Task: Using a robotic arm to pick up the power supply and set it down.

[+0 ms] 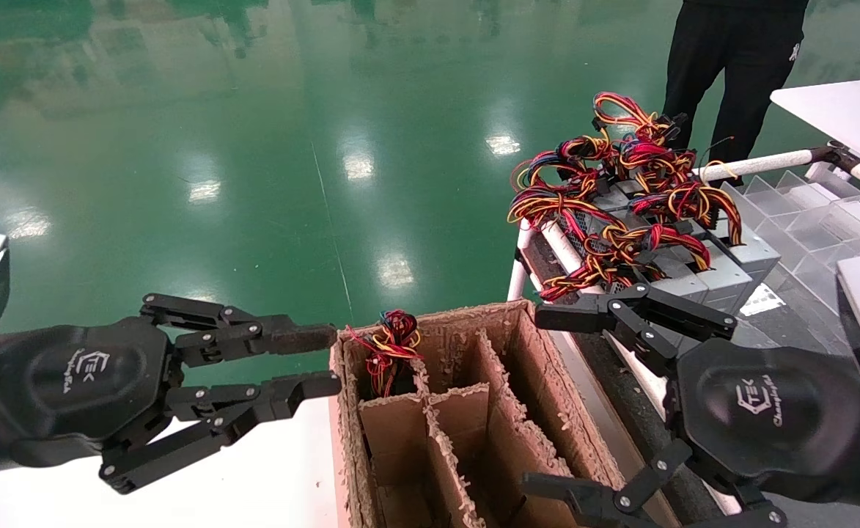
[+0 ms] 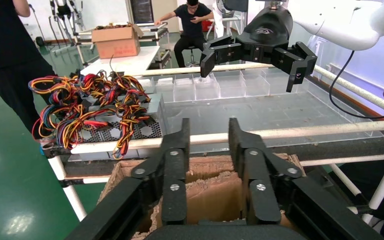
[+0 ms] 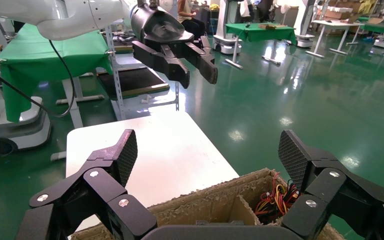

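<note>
Power supply (image 1: 393,348), seen mostly as a bundle of red, yellow and black wires, sits down inside the far-left compartment of a divided cardboard box (image 1: 517,411). Its wires poke up above the box rim; the metal body is hidden by the dividers. In the right wrist view the same wires (image 3: 275,196) show in a corner cell of the box (image 3: 215,202).

Left claw (image 1: 312,363) hovers just to the left of the box, level with its rim, above a white tabletop (image 1: 254,477). Its fingers are parted a little and hold nothing. The upper fingertip nearly reaches the box's corner, close to the wires but not touching them. From its own wrist camera the left claw (image 2: 207,135) points across the box (image 2: 205,175) toward the rack beyond.

Right claw (image 1: 547,400) hangs over the right side of the box, spread wide and empty, one finger near the far-right corner and the other low at the near edge. In its wrist view the right claw (image 3: 207,155) shows two textured pads far apart above the box.

Beyond the box's far-right corner, a pile of grey power supplies (image 1: 649,213) with tangled many-coloured wires rests on a pipe-framed rack (image 1: 759,163). A person in black (image 1: 737,66) stands behind the rack on the green floor (image 1: 254,147).
</note>
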Robot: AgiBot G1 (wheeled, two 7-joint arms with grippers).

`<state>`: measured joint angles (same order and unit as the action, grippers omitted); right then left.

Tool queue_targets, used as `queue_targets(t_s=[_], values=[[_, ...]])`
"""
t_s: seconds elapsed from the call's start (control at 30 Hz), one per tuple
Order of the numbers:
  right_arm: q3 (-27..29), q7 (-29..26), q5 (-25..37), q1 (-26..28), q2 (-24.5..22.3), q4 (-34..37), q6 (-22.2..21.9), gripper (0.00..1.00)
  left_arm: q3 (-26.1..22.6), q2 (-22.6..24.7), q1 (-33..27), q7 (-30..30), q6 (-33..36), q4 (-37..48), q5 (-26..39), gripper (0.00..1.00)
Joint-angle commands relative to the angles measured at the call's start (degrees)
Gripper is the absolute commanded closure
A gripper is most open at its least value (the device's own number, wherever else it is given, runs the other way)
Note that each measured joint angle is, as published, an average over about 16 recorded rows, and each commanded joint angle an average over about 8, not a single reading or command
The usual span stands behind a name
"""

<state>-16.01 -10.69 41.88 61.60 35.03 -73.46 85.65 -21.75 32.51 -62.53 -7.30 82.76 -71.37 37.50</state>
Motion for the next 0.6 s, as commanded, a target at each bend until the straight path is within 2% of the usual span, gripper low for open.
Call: queue_targets(t_s=[0.03,0.5,0.6], values=[[0.0,0.0,0.0,0.0,0.0,0.0,0.0,0.00,0.0,0.0,0.0,0.0,0.0,0.0,0.0,1.00],[0.0,0.0,0.0,0.0,0.0,0.0,0.0,0.00,0.0,0.0,0.0,0.0,0.0,0.0,0.0,1.00],[0.0,0.0,0.0,0.0,0.0,0.0,0.0,0.00,0.0,0.0,0.0,0.0,0.0,0.0,0.0,0.62]])
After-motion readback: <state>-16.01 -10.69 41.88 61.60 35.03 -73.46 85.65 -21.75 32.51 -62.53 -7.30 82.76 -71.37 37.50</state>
